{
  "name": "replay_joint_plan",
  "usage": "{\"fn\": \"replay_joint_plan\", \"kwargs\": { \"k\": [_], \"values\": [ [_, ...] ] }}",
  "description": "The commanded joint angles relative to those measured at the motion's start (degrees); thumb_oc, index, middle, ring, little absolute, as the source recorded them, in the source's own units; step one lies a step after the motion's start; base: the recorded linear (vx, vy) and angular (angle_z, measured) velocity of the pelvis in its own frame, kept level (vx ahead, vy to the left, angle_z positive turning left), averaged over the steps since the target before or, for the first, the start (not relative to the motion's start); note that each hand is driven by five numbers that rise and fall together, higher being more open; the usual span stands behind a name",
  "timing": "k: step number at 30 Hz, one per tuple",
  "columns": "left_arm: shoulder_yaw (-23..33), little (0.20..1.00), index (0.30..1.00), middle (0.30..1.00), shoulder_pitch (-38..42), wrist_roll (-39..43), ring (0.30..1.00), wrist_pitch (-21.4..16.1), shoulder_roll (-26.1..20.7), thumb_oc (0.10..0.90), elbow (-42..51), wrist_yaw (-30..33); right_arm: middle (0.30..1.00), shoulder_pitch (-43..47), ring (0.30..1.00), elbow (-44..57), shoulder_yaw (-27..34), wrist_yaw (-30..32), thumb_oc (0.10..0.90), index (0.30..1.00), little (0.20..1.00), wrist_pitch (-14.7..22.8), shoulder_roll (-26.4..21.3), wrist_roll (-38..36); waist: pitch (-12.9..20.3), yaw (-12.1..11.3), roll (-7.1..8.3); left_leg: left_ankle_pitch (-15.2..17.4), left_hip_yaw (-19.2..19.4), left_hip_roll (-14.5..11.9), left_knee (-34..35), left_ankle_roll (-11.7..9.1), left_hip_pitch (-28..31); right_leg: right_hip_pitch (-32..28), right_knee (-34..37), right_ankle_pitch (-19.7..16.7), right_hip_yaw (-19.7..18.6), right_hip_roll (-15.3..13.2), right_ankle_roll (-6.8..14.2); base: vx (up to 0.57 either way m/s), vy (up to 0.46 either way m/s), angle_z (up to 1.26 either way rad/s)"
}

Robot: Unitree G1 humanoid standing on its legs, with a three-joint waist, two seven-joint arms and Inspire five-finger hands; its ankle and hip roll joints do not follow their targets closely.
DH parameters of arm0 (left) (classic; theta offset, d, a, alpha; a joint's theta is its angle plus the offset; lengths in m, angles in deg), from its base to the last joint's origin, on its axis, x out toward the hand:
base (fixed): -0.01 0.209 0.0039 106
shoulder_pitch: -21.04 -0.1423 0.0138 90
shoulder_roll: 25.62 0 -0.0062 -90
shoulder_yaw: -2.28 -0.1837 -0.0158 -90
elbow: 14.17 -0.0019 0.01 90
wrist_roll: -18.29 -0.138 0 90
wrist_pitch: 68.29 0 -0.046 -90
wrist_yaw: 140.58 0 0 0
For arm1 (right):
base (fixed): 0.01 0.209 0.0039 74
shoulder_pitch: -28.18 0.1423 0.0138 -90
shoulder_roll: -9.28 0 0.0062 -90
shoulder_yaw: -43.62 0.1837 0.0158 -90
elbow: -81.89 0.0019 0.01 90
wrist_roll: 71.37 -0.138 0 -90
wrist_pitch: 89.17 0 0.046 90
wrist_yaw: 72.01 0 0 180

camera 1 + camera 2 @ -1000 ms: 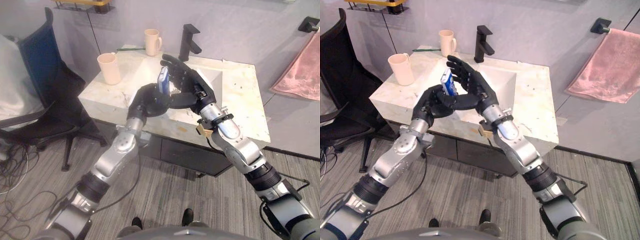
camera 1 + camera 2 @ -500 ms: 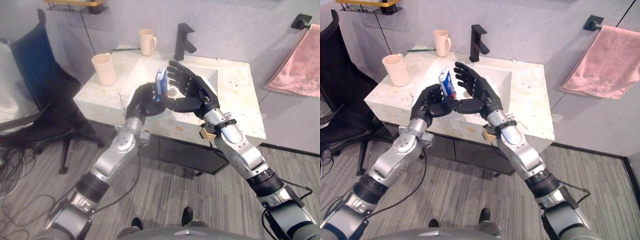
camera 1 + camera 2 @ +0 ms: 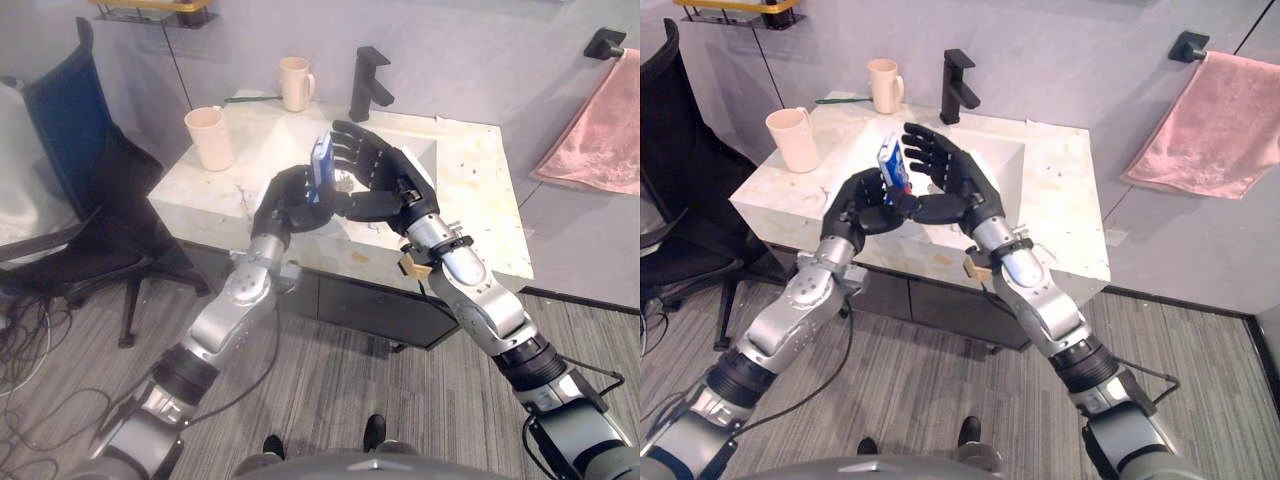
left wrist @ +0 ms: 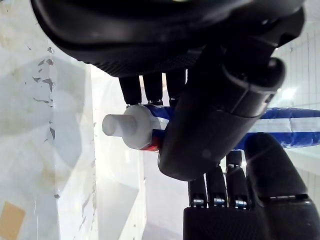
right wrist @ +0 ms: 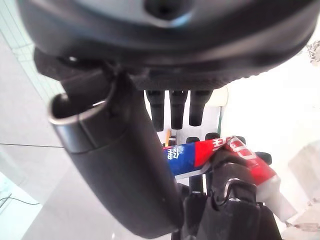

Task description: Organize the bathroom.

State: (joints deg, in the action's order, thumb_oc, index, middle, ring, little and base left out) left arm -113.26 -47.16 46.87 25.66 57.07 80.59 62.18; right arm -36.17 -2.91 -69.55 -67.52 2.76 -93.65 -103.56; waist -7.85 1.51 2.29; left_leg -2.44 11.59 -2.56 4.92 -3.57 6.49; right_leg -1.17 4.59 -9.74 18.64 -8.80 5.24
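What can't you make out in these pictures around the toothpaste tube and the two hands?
- Whether the right hand touches the toothpaste tube: in the eye views its straight fingers stand close beside the tube, contact unclear.
- The tube's lower part: wrapped by the left hand in the eye views.
- What lies in the sink basin: the hands cover much of it.
- The towel: cut off by the edge in the left eye view.

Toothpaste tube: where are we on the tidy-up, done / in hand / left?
Done: the toothpaste tube is off the counter, held upright over the sink. In hand: the left hand is curled round it, cap end down; the right hand is open against it, fingers straight, so a handover looks likely. Left: the tube is in neither cup; the near cup, the far cup and the toothbrush lying beside it look untouched.
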Motion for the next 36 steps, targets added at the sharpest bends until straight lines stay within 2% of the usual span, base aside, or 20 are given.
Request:
{"fn": "replay_joint_plan", "kwargs": {
  "k": [1, 2, 4, 5, 6, 7, 8, 9, 15, 16, 17, 18, 19, 20, 33, 34, 35, 36],
  "values": [
    [1.42, 0.300, 0.300, 0.300, 6.85, -4.16, 0.300, -5.57, 0.93, 0.400, 1.26, -0.39, 0.700, 8.25, 0.700, 6.63, 4.62, 0.69, 0.667, 0.700, 0.700, 7.45, -0.46, -0.30, 4.48, -1.11, -0.49, 5.66, 0.40, 3.44, 0.08, 3.07, 1.10, -4.83, -0.42, 9.11, 1.01, 2.14, 4.37, 0.00, 0.000, 0.00],
    [1.43, 0.300, 0.300, 0.300, 6.84, -4.28, 0.300, -5.43, 0.95, 0.400, 1.33, -0.42, 0.742, 8.24, 0.742, 6.74, 4.64, 0.71, 0.695, 0.742, 0.742, 7.40, -0.50, -0.36, 4.47, -1.10, -0.48, 5.66, 0.40, 3.43, 0.08, 3.08, 1.08, -4.80, -0.43, 9.11, 0.98, 2.15, 4.36, 0.00, 0.000, 0.00],
    [1.46, 0.300, 0.300, 0.300, 6.83, -4.22, 0.300, -5.14, 0.89, 0.400, 1.50, -0.40, 0.625, 8.25, 0.625, 6.86, 4.72, 0.71, 0.616, 0.625, 0.625, 7.49, -0.60, -0.52, 4.46, -1.10, -0.46, 5.64, 0.38, 3.43, 0.08, 3.11, 1.05, -4.77, -0.44, 9.12, 0.94, 2.18, 4.35, 0.00, 0.000, 0.00],
    [1.29, 0.300, 0.300, 0.300, 6.92, -4.24, 0.300, -5.10, 0.96, 0.400, 1.36, -0.27, 0.512, 8.40, 0.512, 7.02, 4.65, 0.95, 0.541, 0.512, 0.512, 7.46, -0.57, -0.44, 4.42, -1.06, -0.45, 5.61, 0.40, 3.44, 0.08, 3.09, 1.05, -4.72, -0.47, 9.09, 0.92, 2.17, 4.35, 0.00, 0.000, 0.00],
    [1.23, 0.300, 0.300, 0.300, 7.00, -4.26, 0.300, -5.02, 0.98, 0.400, 1.31, -0.19, 0.479, 8.48, 0.479, 7.00, 4.61, 1.01, 0.519, 0.479, 0.479, 7.46, -0.55, -0.47, 4.43, -1.04, -0.45, 5.61, 0.40, 3.44, 0.08, 3.08, 1.05, -4.71, -0.46, 9.08, 0.89, 2.17, 4.36, 0.00, 0.000, 0.00],
    [1.23, 0.300, 0.300, 0.300, 7.01, -4.26, 0.300, -5.02, 0.98, 0.400, 1.30, -0.18, 0.479, 8.49, 0.479, 7.00, 4.61, 1.01, 0.519, 0.479, 0.479, 7.47, -0.55, -0.47, 4.43, -1.04, -0.45, 5.61, 0.40, 3.44, 0.08, 3.08, 1.05, -4.71, -0.46, 9.08, 0.89, 2.17, 4.36, 0.00, 0.000, 0.00],
    [1.16, 0.300, 0.300, 0.300, 7.17, -4.26, 0.300, -4.90, 1.01, 0.400, 1.12, -0.10, 0.378, 8.68, 0.378, 6.88, 4.62, 1.14, 0.452, 0.378, 0.378, 7.45, -0.50, -0.19, 4.44, -1.00, -0.44, 5.61, 0.45, 3.46, 0.08, 3.07, 1.03, -4.70, -0.42, 9.06, 0.86, 2.18, 4.36, 0.00, 0.000, 0.00],
    [1.08, 0.300, 0.300, 0.300, 7.38, -4.43, 0.300, -4.94, 1.16, 0.400, 0.76, 0.02, 0.319, 8.80, 0.319, 6.69, 4.68, 1.05, 0.413, 0.319, 0.319, 7.52, -0.41, -0.13, 4.38, -0.94, -0.45, 5.62, 0.45, 3.47, 0.08, 3.10, 1.06, -4.70, -0.42, 9.07, 0.82, 2.19, 4.33, 0.00, 0.000, 0.00],
    [1.10, 0.300, 0.300, 0.300, 7.40, -4.57, 0.300, -4.79, 1.28, 0.400, 0.34, -0.01, 0.345, 9.00, 0.345, 6.58, 4.76, 1.39, 0.430, 0.345, 0.345, 7.66, -0.50, -0.07, 4.36, -0.89, -0.46, 5.67, 0.52, 3.47, 0.08, 3.09, 1.20, -4.83, -0.36, 9.03, 0.81, 2.19, 4.35, 0.00, 0.000, 0.00],
    [1.01, 0.300, 0.300, 0.300, 7.42, -4.64, 0.300, -4.80, 1.29, 0.400, 0.07, 0.00, 0.411, 9.01, 0.411, 6.68, 4.81, 1.42, 0.474, 0.411, 0.411, 7.76, -0.60, -0.18, 4.42, -0.82, -0.42, 5.70, 0.62, 3.46, 0.08, 3.06, 1.24, -4.84, -0.34, 9.03, 0.80, 2.17, 4.37, 0.00, 0.000, 0.00],
    [0.95, 0.300, 0.300, 0.300, 7.45, -4.69, 0.300, -4.77, 1.27, 0.400, -0.10, 0.03, 0.514, 9.12, 0.514, 6.65, 4.95, 1.26, 0.543, 0.514, 0.514, 7.98, -0.64, -0.16, 4.48, -0.79, -0.44, 5.72, 0.64, 3.46, 0.08, 3.06, 1.23, -4.79, -0.32, 8.99, 0.77, 2.18, 4.38, 0.00, 0.000, 0.00],
    [0.91, 0.300, 0.300, 0.300, 7.41, -4.74, 0.300, -4.87, 1.24, 0.400, -0.24, 0.01, 0.488, 9.18, 0.488, 6.69, 5.00, 1.20, 0.525, 0.488, 0.488, 8.12, -0.71, 0.03, 4.47, -0.78, -0.44, 5.73, 0.66, 3.47, 0.08, 3.06, 1.22, -4.79, -0.31, 9.00, 0.76, 2.18, 4.38, 0.00, 0.000, 0.00],
    [0.91, 0.300, 0.300, 0.300, 7.35, -4.75, 0.300, -4.92, 1.26, 0.400, -0.35, -0.02, 0.331, 9.21, 0.331, 6.79, 5.04, 1.33, 0.420, 0.331, 0.331, 8.16, -0.76, 0.17, 4.48, -0.78, -0.42, 5.73, 0.66, 3.48, 0.08, 3.06, 1.19, -4.78, -0.29, 8.99, 0.73, 2.17, 4.39, 0.00, 0.000, 0.00],
    [0.91, 0.300, 0.300, 0.300, 7.32, -4.74, 0.300, -4.96, 1.25, 0.400, -0.38, -0.01, 0.300, 9.22, 0.300, 6.85, 5.06, 1.40, 0.400, 0.300, 0.300, 8.15, -0.81, 0.16, 4.49, -0.79, -0.42, 5.73, 0.66, 3.48, 0.08, 3.06, 1.17, -4.76, -0.28, 8.99, 0.71, 2.16, 4.40, 0.00, 0.000, 0.00],
    [0.54, 0.300, 0.300, 0.300, 7.85, -5.50, 0.300, -4.80, 1.49, 0.400, -2.18, 0.65, 0.300, 10.77, 0.300, 6.21, 5.67, 2.48, 0.400, 0.300, 0.300, 9.16, -1.65, 0.85, 4.59, -0.59, -0.35, 5.71, 0.61, 3.36, 0.08, 2.96, 1.09, -4.66, -0.12, 8.84, 0.45, 2.28, 4.36, 0.00, 0.000, 0.00],
    [0.63, 0.561, 0.561, 0.561, 7.86, -5.65, 0.561, -5.14, 1.52, 0.574, -2.60, 1.17, 0.300, 11.05, 0.300, 5.91, 5.88, 2.47, 0.400, 0.300, 0.300, 9.45, -1.84, 1.67, 4.63, -0.71, -0.32, 5.71, 0.50, 3.40, 0.08, 2.94, 1.01, -4.71, -0.05, 8.86, 0.51, 2.29, 4.33, 0.00, 0.000, 0.00],
    [0.73, 0.651, 0.651, 0.651, 7.80, -5.70, 0.651, -5.24, 1.52, 0.634, -2.72, 1.12, 0.300, 11.15, 0.300, 5.82, 5.94, 2.53, 0.400, 0.300, 0.300, 9.51, -1.94, 1.83, 4.64, -0.76, -0.31, 5.70, 0.47, 3.41, 0.08, 2.93, 1.00, -4.74, -0.02, 8.84, 0.54, 2.29, 4.33, 0.00, 0.000, 0.00],
    [0.82, 0.900, 0.900, 0.900, 7.75, -5.86, 0.900, -5.28, 1.52, 0.800, -2.82, 1.19, 0.300, 11.23, 0.300, 5.75, 5.99, 2.57, 0.400, 0.300, 0.300, 9.59, -2.03, 1.97, 4.66, -0.80, -0.30, 5.68, 0.45, 3.42, 0.08, 2.92, 0.99, -4.76, 0.00, 8.82, 0.58, 2.28, 4.33, 0.00, 0.000, 0.00]
  ]
}}
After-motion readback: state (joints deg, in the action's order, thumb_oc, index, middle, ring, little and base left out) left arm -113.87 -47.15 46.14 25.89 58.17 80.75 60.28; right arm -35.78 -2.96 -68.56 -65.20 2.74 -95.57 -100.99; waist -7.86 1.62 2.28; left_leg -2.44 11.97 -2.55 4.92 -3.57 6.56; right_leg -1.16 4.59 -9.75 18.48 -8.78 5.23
